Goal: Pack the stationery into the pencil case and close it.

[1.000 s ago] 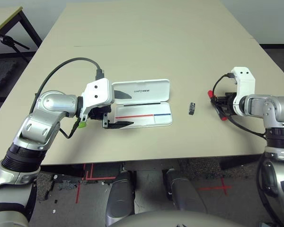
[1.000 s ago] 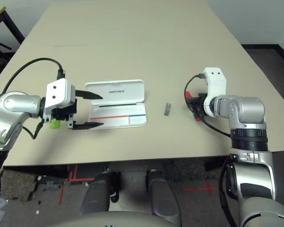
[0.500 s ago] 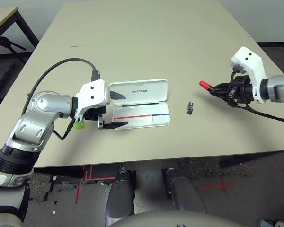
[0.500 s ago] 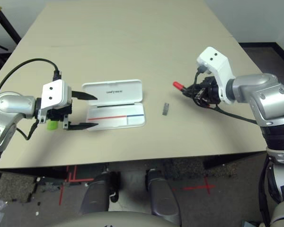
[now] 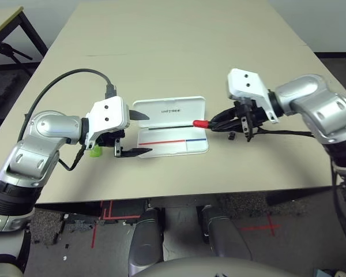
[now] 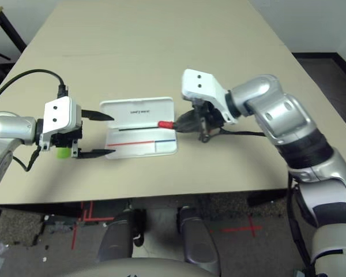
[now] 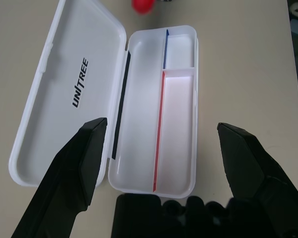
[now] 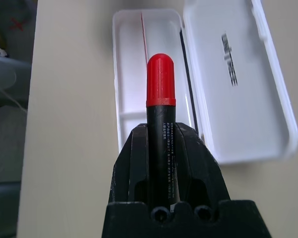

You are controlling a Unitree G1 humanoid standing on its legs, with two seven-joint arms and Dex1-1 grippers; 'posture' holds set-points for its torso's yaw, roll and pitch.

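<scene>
Clamping the marker (image 5: pixel 206 123), the right gripper (image 5: pixel 237 117) points its red tip leftward, lengthwise along the open pencil case (image 5: pixel 172 134).

The open lid of the pencil case (image 7: pixel 64 94) reads "UNITREE" in dark capitals (small print on the marker (image 8: pixel 160 124) barrel is illegible).

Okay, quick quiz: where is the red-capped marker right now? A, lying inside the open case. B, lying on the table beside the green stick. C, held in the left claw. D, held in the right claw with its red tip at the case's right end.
D: the right claw is shut on the marker, its red tip at the right end of the open pencil case.
</scene>
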